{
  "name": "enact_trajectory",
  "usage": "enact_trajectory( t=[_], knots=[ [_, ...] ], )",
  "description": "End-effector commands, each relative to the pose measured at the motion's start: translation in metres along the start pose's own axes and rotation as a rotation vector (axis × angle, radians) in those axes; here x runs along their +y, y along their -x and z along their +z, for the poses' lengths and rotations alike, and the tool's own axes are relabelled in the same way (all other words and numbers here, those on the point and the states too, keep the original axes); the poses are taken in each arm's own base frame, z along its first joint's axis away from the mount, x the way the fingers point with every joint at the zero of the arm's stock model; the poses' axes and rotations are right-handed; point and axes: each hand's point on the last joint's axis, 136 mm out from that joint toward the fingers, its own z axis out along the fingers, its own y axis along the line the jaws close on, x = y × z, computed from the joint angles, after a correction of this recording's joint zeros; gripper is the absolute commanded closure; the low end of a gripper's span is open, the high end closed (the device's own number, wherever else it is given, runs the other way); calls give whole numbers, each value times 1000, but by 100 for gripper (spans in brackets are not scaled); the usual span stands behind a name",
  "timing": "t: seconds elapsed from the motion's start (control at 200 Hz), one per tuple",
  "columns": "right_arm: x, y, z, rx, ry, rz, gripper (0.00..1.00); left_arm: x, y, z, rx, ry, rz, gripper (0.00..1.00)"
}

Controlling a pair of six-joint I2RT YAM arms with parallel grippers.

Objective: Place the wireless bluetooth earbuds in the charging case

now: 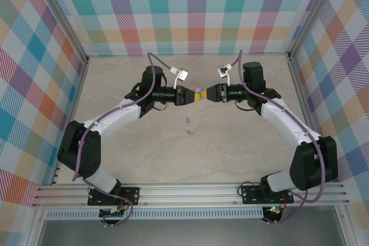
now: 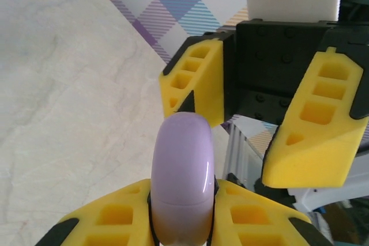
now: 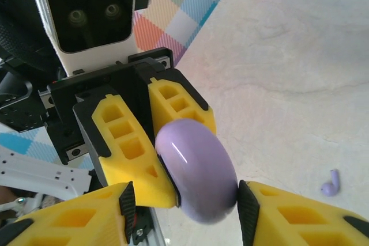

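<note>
— Gripping what, the left gripper?
— The lilac charging case, clamped. The right gripper looks parted beside it, probably free.
— And the earbuds?
— On the table, nearside of both grippers, roughly midway between them.

Pale marble table — bright plaid walls

No text, label, brand, number or sign can be read on any surface in these views.
</note>
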Motion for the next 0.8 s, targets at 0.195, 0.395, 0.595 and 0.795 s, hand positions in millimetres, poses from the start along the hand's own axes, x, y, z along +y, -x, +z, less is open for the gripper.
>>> enact_trajectory(
  t=[0.195, 0.395, 0.595, 0.795],
  knots=[
    [27, 0, -19, 4, -71, -110, 45, -33, 9, -13, -109, -17, 451, 80],
    [33, -7, -18, 24, -116, -145, 44, -51, -3, -11, -113, -53, 624, 80],
    [38, -10, -16, 49, -145, -178, 44, -60, -6, -11, -128, -32, 690, 81],
    [36, -10, -16, 53, -173, -188, 44, -65, -5, -12, -145, -25, 708, 81]
  ],
)
